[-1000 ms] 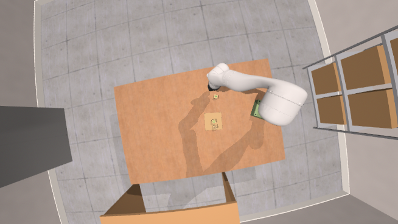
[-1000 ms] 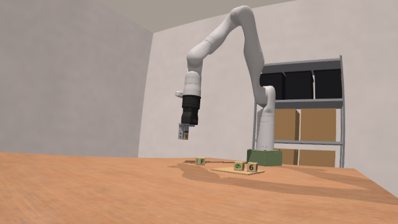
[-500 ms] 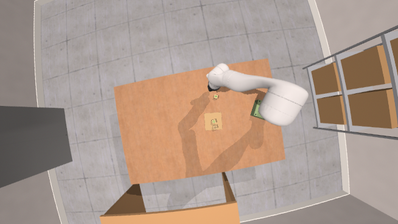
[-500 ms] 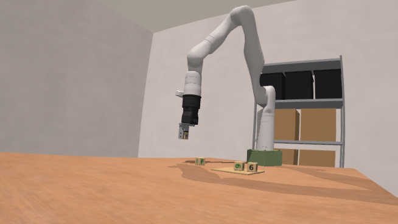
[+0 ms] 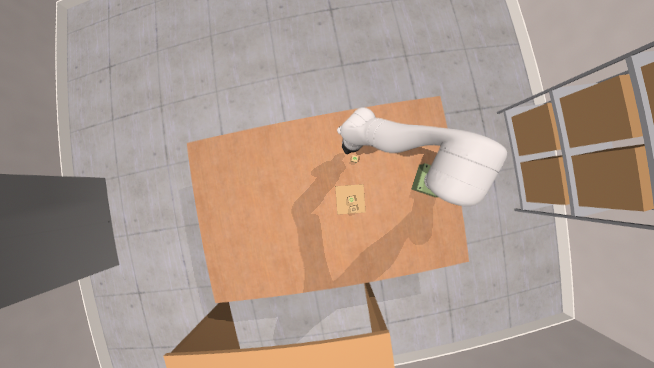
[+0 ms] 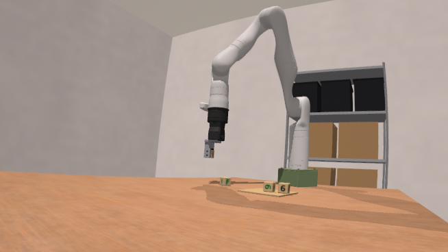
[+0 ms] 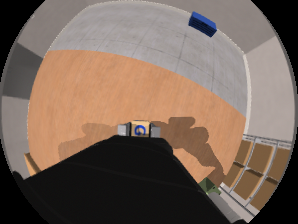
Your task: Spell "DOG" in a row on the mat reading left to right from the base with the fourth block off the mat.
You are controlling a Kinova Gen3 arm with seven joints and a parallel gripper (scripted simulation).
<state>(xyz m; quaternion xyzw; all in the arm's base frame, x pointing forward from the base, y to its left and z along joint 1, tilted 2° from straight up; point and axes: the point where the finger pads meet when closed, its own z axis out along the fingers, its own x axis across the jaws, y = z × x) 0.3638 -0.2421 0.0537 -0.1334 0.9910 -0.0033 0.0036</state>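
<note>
My gripper (image 6: pixel 209 154) hangs high above the table, a little left of and above the block marked F (image 6: pixel 225 181). It is shut on a small wooden block (image 7: pixel 140 128) with a blue mark on its top face; it is the letter G. The F block lies on the bare table off the mat, and also shows in the overhead view (image 5: pixel 354 158). The tan mat (image 5: pixel 346 199) lies flat near the table's middle. Two blocks stand on it side by side, one with a green mark (image 6: pixel 268 186) and one with a dark mark (image 6: pixel 283 187).
The arm's green base (image 6: pixel 296 177) stands behind the mat. A metal shelf with cardboard boxes (image 6: pixel 342 127) is behind the table. An open cardboard box (image 5: pixel 280 345) sits at one table edge. A blue object (image 7: pixel 201 23) lies on the floor.
</note>
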